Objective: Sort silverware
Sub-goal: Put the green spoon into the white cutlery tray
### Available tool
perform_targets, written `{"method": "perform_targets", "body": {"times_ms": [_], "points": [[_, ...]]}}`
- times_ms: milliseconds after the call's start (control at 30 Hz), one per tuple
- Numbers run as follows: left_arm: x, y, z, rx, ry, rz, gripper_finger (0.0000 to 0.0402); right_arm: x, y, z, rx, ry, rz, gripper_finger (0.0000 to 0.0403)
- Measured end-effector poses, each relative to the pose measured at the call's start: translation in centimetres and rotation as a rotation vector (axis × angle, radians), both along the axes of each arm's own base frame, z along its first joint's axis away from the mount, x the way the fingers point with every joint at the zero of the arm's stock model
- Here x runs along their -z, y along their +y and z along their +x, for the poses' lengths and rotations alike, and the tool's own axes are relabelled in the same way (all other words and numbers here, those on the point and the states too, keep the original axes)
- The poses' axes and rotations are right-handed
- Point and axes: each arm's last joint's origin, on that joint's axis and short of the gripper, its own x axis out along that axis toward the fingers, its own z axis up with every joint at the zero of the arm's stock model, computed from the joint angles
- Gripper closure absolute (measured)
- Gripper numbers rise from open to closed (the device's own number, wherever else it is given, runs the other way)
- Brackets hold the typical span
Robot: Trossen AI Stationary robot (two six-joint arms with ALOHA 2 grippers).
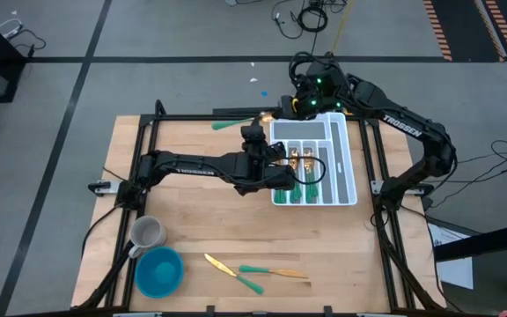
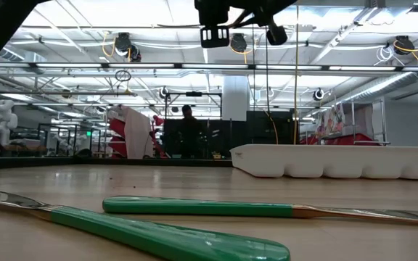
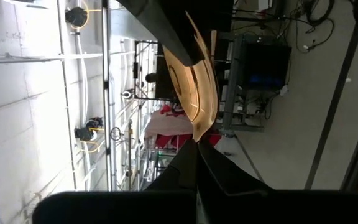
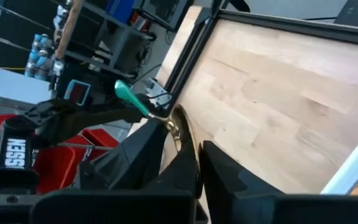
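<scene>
Along the near-left edge of the wooden table [image 1: 192, 220] stand a grey mug [image 1: 148, 232] and a blue bowl [image 1: 158, 270]. Just right of them two pieces of silverware [image 1: 253, 271] lie at an angle, teal handles close but not touching; the low view shows those handles [image 2: 187, 217] huge in front.

The left gripper [image 1: 282, 167] reaches across mid-table to the left rim of the white tray [image 1: 346, 167], clenched on a gold spoon [image 3: 194, 87]; its wrist view shows that bowl, with the room around it.

More gold heads lie in the tray's slots, partly under the arm.

At the far edge the right gripper [image 1: 280, 113] is pinched on that same green-handled spoon.
</scene>
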Motion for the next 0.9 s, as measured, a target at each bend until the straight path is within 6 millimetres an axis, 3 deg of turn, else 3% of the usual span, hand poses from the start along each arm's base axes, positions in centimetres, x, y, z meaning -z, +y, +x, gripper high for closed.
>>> {"method": "perform_targets", "body": {"times_ms": [200,500,700,900], "points": [[0.0,0.0,0.4,0.033,-0.047,-0.065,0.0390,0.1,0.1,-0.1,-0.025,0.021,-0.039,0.0401],[0.1,-1.4,0.6,0.167,-0.046,-0.263,0.0294,-0.4,-1.1,-0.5,-0.034,-0.022,-0.156,0.0403],[-0.3,-3.2,0.7,0.237,-0.105,-0.342,0.0239,-1.1,-3.3,-2.8,0.008,-0.028,-0.242,0.0403],[-1.2,-5.9,-0.4,0.340,-0.186,-0.515,0.0233,-0.4,-5.8,-7.0,-0.003,0.118,-0.292,0.0403]]}}
